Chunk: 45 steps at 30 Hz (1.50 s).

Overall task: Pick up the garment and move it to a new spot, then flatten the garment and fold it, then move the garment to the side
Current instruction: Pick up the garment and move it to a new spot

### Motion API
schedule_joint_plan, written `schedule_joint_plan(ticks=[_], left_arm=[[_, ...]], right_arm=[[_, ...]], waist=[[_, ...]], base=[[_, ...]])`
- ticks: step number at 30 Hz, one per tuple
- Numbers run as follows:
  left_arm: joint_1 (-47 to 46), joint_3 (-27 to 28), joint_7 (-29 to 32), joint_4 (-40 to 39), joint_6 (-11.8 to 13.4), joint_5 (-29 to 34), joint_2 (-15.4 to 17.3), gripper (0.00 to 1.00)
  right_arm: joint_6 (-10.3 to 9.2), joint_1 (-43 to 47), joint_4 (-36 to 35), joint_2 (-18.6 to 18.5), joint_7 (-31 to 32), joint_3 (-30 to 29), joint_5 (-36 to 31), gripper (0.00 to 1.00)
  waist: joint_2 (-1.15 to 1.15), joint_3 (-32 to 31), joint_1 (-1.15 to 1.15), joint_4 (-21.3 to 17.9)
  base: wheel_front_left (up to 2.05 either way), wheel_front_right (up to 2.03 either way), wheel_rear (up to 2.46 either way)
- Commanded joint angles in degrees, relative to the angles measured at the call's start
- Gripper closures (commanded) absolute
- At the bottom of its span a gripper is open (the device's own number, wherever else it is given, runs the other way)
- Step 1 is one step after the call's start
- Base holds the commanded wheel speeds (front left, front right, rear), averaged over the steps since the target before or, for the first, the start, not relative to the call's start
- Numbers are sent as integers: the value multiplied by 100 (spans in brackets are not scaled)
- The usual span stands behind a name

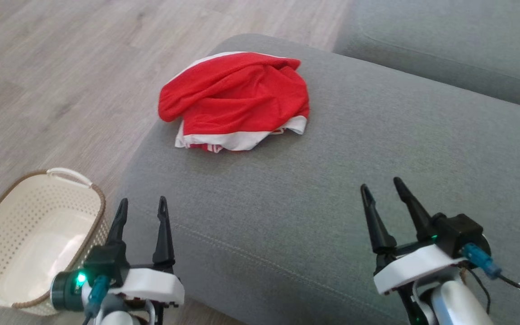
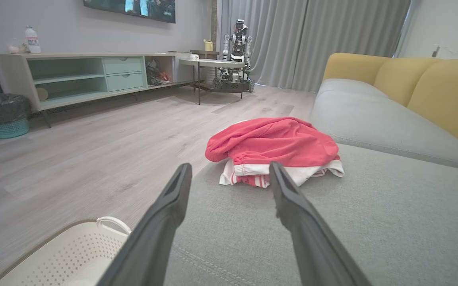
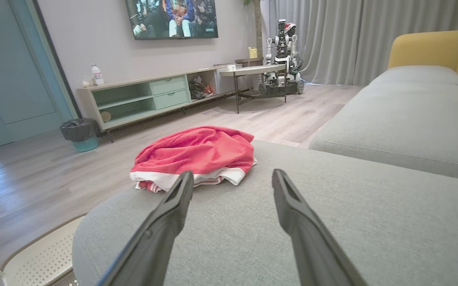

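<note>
Head view. We see the garment point(image 1: 235, 101), red w/ white trim, lying crumpled on the grey sofa seat point(image 1: 355, 149), near the seat's far-left corner and close to the edge by the wood floor point(image 1: 61, 67). L pincer point(image 1: 143, 200): fingers apart, nothing btwn them, at the seat's near-left edge. R pincer point(image 1: 381, 183): fingers apart, likewise empty, over the seat's near-right part. Both are well apart from the garment, tips pointing roughly toward it. A cream perforated basket point(image 1: 39, 225) stands on the floor just beside the L pincer. Wrist views: we see the garment ahead, beyond each pincer's spread fingers.
</note>
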Motion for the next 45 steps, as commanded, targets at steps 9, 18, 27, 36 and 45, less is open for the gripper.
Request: schedule_joint_plan(ticks=[9,18,27,36,45], left_arm=[[-164,277,-71,-321,58,36,-8,0],[-255,399,-71,-184,-11,-283,-8,0],[-1070,903,-71,-5,-675,-629,6,0],[-2826,1098,127,1196,-1472,-690,553,0],[-4372,1049,1186,2736,-1746,-996,1143,0]], right_arm=[[1,-253,-114,1,-54,240,40,0],[1,-188,-183,1,-54,93,-42,0],[1,-383,-461,-5,-54,-159,-525,0],[1,-649,-841,-328,-54,-362,-659,0],[1,-800,-990,-482,-54,-329,-602,0]], waist=[[0,35,0,56],[0,163,0,-26],[0,998,0,-426],[0,1894,0,-905],[0,2291,0,-1301]], base=[[0,0,0],[0,0,0],[0,0,0],[0,0,0],[0,0,0]])
